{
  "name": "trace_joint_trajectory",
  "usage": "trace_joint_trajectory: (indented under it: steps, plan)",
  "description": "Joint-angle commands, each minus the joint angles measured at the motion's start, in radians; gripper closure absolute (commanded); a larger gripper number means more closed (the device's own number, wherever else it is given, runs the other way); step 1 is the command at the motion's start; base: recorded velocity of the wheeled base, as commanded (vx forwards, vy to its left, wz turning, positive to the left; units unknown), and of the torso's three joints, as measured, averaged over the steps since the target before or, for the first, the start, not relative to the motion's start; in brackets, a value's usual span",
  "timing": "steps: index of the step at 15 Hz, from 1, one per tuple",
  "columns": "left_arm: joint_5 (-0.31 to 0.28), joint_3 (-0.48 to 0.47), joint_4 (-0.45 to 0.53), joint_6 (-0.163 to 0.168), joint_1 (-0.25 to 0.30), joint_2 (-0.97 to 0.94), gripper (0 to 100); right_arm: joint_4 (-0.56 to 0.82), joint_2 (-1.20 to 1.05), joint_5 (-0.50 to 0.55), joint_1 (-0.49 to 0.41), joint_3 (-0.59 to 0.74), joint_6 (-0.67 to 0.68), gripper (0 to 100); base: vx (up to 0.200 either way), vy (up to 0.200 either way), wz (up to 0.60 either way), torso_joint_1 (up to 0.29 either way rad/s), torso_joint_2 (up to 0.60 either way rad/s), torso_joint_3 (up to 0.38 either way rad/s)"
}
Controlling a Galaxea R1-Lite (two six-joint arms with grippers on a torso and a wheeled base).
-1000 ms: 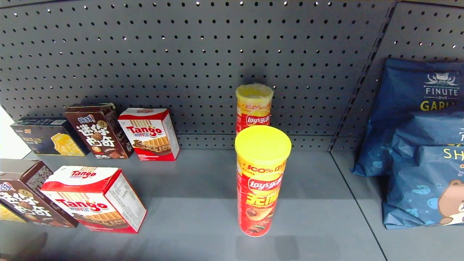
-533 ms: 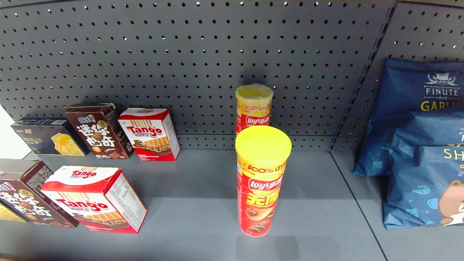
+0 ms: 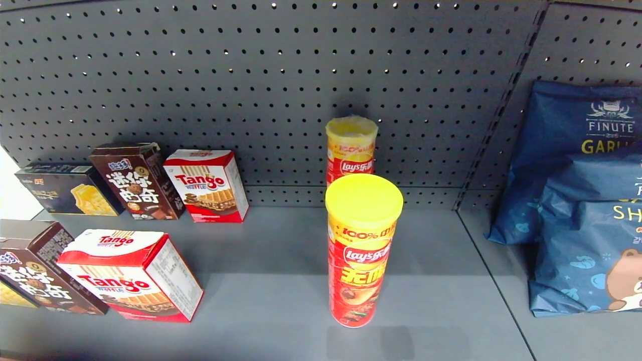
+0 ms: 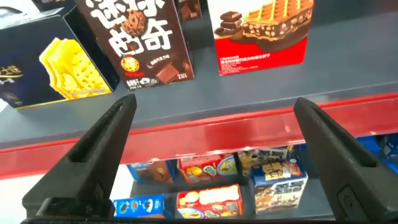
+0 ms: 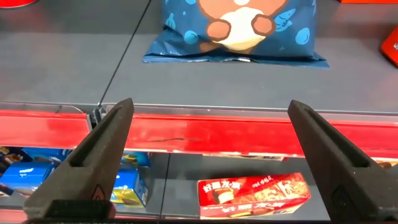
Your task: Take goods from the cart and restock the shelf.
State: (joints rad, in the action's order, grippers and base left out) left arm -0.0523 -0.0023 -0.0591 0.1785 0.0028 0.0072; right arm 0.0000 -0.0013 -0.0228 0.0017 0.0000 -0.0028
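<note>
Head view: front chip can (image 3: 363, 250) and rear chip can (image 3: 351, 148) stand upright on the shelf (image 3: 271, 260), 1 behind the other. Wafer boxes (image 3: 133, 273) sit to the left, blue bags (image 3: 587, 240) to the right.

Wrist views: left gripper (image 4: 214, 106) spread wide and empty, facing the shelf's red front edge (image 4: 249, 127); right gripper (image 5: 211, 106) likewise released, empty, before a blue bag.

Assessment: a fetch from the cart is due. Recommend grasping 1 item mid-body, then setting it upright on bare shelf, clear of the front chip can.
</note>
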Motion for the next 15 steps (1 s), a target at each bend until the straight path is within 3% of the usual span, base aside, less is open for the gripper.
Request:
trace_joint_trajectory:
  steps: [1, 2, 3, 4, 6, 7, 8, 11, 12, 13, 15]
  plan:
    - [-0.004, 0.001, 0.001, -0.001, 0.002, -0.007, 0, 0.000, 0.001, 0.000, 0.000, 0.000, 0.000, 0, 0.000, 0.000, 0.00, 0.000, 0.00, 0.000]
    - [-0.009, 0.001, 0.001, -0.001, 0.002, -0.007, 0, 0.000, 0.001, 0.000, 0.000, 0.000, 0.000, 0, 0.000, 0.000, 0.00, 0.000, 0.00, 0.000]
    - [-0.104, 0.002, 0.007, 0.004, 0.002, -0.007, 0, 0.000, 0.001, 0.000, 0.000, 0.000, 0.000, 0, 0.000, 0.000, 0.00, 0.000, 0.00, 0.000]
    - [-0.198, 0.002, 0.015, -0.011, 0.002, -0.007, 0, 0.000, 0.001, 0.000, 0.000, 0.000, 0.000, 0, 0.000, 0.000, 0.00, 0.000, 0.00, 0.000]
    - [-0.162, 0.002, 0.019, -0.077, 0.002, -0.007, 0, 0.000, 0.001, 0.000, 0.000, 0.000, 0.000, 0, 0.000, 0.000, 0.00, 0.000, 0.00, 0.000]
    - [-0.029, 0.001, 0.061, -0.096, 0.002, -0.007, 0, 0.000, 0.001, 0.000, 0.000, 0.000, 0.000, 0, 0.000, 0.000, 0.00, 0.000, 0.00, 0.000]
    - [0.051, -0.002, 0.076, -0.122, 0.002, -0.007, 0, 0.000, 0.001, 0.000, 0.000, 0.000, 0.000, 0, 0.000, 0.000, 0.00, 0.000, 0.00, 0.000]
    - [0.014, 0.001, 0.061, -0.106, 0.002, -0.007, 0, 0.000, 0.001, 0.000, 0.000, 0.000, 0.000, 0, 0.000, 0.000, 0.00, 0.000, 0.00, 0.000]
    - [0.014, -0.002, 0.068, -0.119, 0.000, -0.007, 0, 0.000, 0.001, 0.000, 0.000, 0.000, 0.000, 0, 0.000, 0.000, 0.00, 0.000, 0.00, 0.000]
    - [0.006, -0.001, 0.062, -0.160, 0.000, -0.007, 0, 0.000, 0.001, 0.000, 0.000, 0.000, 0.000, 0, 0.000, 0.000, 0.00, 0.000, 0.00, 0.000]
    - [0.003, 0.001, 0.061, -0.165, 0.000, -0.007, 0, 0.000, 0.001, 0.000, 0.000, 0.000, 0.000, 0, 0.000, 0.000, 0.00, 0.000, 0.00, 0.000]
